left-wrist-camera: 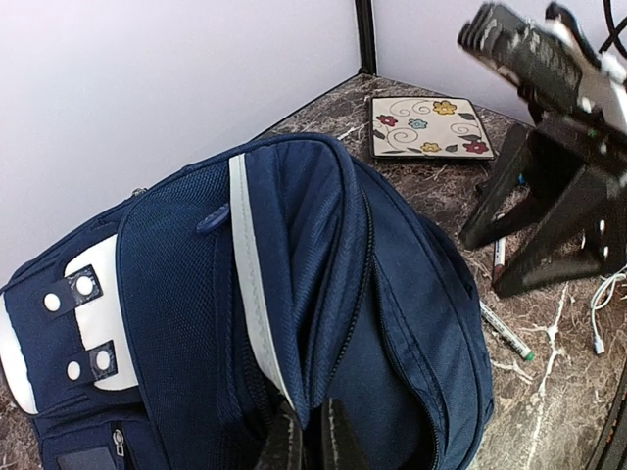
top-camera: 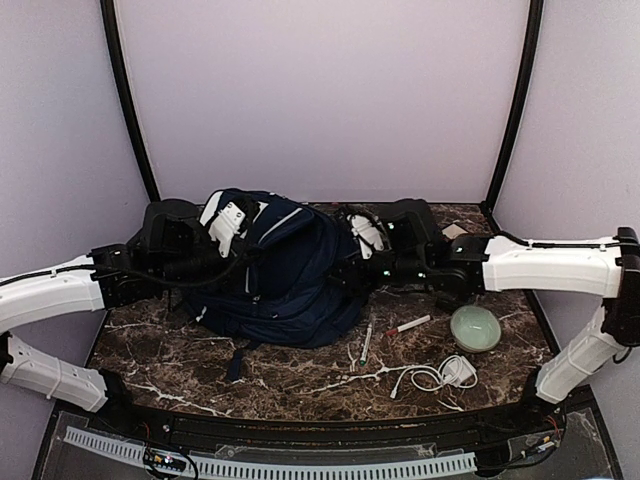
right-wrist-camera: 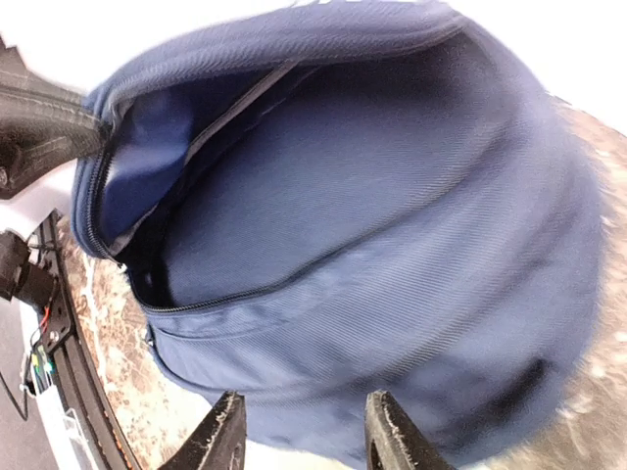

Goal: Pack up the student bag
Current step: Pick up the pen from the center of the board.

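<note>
The student bag (top-camera: 290,275) lies on the marble table, navy with a white stripe and a white patch (left-wrist-camera: 93,323). My left gripper (left-wrist-camera: 312,441) is shut on the edge of the bag's flap by the white stripe and holds it up; in the top view it sits at the bag's left side (top-camera: 240,255). The lifted flap leaves the bag's mouth (right-wrist-camera: 147,255) open towards the right wrist camera. My right gripper (right-wrist-camera: 306,436) is open just in front of the bag's lower front panel (right-wrist-camera: 392,323), with nothing between its fingers; from above it is at the bag's right side (top-camera: 352,272).
Right of the bag lie a green-tipped pen (top-camera: 366,340), a red-capped marker (top-camera: 408,325), a pale green bowl (top-camera: 475,327) and a white charger with cable (top-camera: 445,373). A flowered square coaster (left-wrist-camera: 428,127) lies in the back corner. The walls close in behind.
</note>
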Action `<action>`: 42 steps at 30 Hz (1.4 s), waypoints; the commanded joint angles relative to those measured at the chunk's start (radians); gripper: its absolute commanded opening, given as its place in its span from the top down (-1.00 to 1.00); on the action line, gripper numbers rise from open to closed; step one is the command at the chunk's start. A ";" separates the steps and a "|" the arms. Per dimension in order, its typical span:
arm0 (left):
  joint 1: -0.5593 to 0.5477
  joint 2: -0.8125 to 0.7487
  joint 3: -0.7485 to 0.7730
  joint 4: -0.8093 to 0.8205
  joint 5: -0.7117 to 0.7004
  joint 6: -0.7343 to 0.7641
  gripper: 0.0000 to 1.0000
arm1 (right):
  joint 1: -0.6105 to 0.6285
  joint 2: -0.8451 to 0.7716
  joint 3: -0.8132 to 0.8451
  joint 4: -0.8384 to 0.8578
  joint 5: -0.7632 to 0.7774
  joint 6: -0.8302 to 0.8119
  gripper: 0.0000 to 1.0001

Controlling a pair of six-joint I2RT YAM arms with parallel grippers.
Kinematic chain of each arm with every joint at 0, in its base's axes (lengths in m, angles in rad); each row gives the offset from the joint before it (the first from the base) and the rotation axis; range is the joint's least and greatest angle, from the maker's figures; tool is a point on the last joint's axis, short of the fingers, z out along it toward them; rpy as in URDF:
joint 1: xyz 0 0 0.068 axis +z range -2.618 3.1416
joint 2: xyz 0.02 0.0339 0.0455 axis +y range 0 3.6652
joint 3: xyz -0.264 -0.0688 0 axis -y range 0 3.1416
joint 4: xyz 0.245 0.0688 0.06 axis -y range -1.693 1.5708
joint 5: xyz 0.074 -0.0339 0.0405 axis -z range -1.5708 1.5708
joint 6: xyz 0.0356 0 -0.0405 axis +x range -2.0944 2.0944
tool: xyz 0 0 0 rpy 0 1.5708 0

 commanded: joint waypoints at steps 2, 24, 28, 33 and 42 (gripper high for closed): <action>0.012 -0.034 0.010 0.158 0.038 0.002 1.00 | -0.082 -0.078 0.053 -0.371 0.043 -0.009 0.10; 0.029 -0.130 -0.105 0.280 0.005 -0.005 1.00 | 0.027 0.276 0.050 -0.411 0.296 0.460 0.20; 0.034 -0.131 -0.105 0.278 0.018 -0.004 1.00 | 0.031 0.320 0.044 -0.400 0.290 0.466 0.20; 0.035 -0.129 -0.107 0.273 0.017 -0.005 1.00 | 0.033 0.337 0.001 -0.407 0.307 0.489 0.29; 0.036 -0.128 -0.106 0.271 0.012 -0.001 1.00 | 0.032 0.374 -0.017 -0.421 0.310 0.489 0.60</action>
